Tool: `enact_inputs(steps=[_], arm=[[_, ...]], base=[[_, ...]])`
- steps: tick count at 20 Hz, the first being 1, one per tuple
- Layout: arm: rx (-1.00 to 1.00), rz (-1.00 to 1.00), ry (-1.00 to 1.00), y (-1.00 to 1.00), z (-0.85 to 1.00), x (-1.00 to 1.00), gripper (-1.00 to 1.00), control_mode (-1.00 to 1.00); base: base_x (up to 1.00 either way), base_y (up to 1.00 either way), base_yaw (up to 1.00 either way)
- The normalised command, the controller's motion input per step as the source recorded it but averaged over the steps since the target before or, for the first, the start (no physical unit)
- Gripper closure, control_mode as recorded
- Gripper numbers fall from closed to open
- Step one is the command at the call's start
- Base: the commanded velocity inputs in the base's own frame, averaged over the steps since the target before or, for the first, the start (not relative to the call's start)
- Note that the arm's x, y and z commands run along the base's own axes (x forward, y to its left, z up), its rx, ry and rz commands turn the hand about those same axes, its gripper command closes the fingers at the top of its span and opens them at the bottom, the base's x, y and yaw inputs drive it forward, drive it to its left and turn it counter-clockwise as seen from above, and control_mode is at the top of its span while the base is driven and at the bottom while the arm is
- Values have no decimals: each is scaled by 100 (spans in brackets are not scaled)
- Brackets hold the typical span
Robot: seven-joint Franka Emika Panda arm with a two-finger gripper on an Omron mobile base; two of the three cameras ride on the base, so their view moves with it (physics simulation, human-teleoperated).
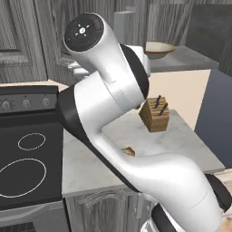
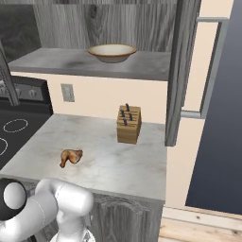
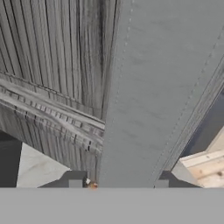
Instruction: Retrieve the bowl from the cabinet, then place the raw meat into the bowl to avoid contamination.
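Standing by knife block point(image 2: 129, 124): cabinet point(image 2: 182, 71) door.

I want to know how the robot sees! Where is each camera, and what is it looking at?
Left base view: behind the arm, to its left, looking forward and down at the stove and counter; the big white arm blocks the middle.
Right base view: behind, to its right, looking at the counter, the meat and the open cabinet; the arm's base sits lower left.
Hand view: on the hand, facing a grey cabinet door; dark tips of the tool show at the bottom.
Shared: both base views show the bowl and knife block.
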Motion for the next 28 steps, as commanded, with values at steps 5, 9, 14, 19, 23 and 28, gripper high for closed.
enact_inputs(steps=[5, 9, 14, 19, 23, 28], arm=[[0, -1, 0, -1, 0, -20, -100, -100], [1, -8, 7, -20, 0, -62, -100, -100], [0, -11, 10, -41, -3, -78, -100, -100], [24, -6, 8, -67, 1, -78, -100, -100], [33, 0, 1, -70, 0, -80, -100, -100], [39, 0, 8, -79, -1, -30, -100, -100]], base=[[0, 0, 0], [0, 0, 0], [0, 0, 0], [0, 0, 0], [0, 0, 0], [0, 0, 0]])
